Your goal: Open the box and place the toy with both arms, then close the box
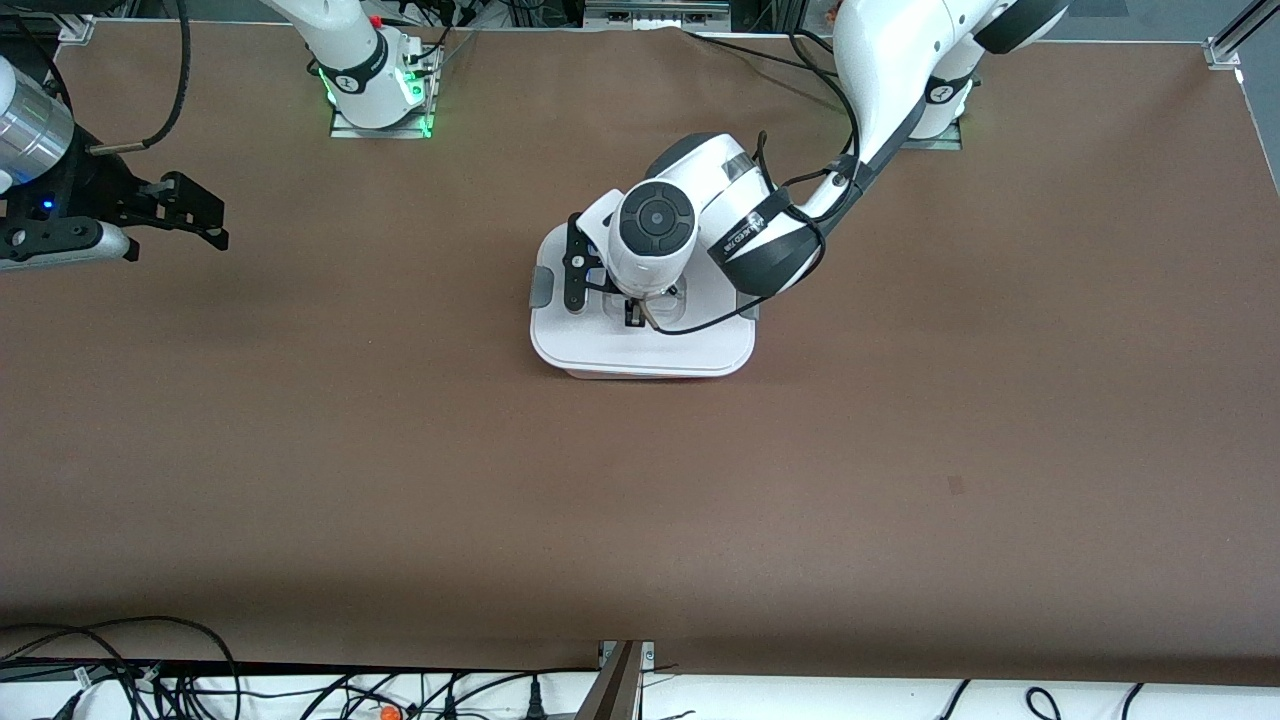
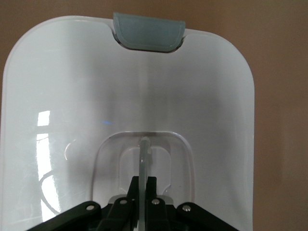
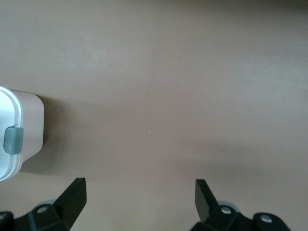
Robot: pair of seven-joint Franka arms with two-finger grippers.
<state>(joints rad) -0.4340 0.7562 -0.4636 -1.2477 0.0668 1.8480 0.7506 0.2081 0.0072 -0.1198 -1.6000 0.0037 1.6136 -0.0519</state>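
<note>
So I'm sitting at the lid step right now. The box (image 1: 640, 340) is resting mid-worktop with its lid (image 2: 144, 96) on, and my left hand (image 2: 142, 185) is pinching the thin handle (image 2: 143, 159) in the lid's recessed centre. My right hand (image 3: 139, 192) is waiting over bare worktop toward the right arm's end, spread wide, holding nothing. I'm not seeing the toy anywhere. I'm guessing the next move needs a straight, level lift or a firm seat.
</note>
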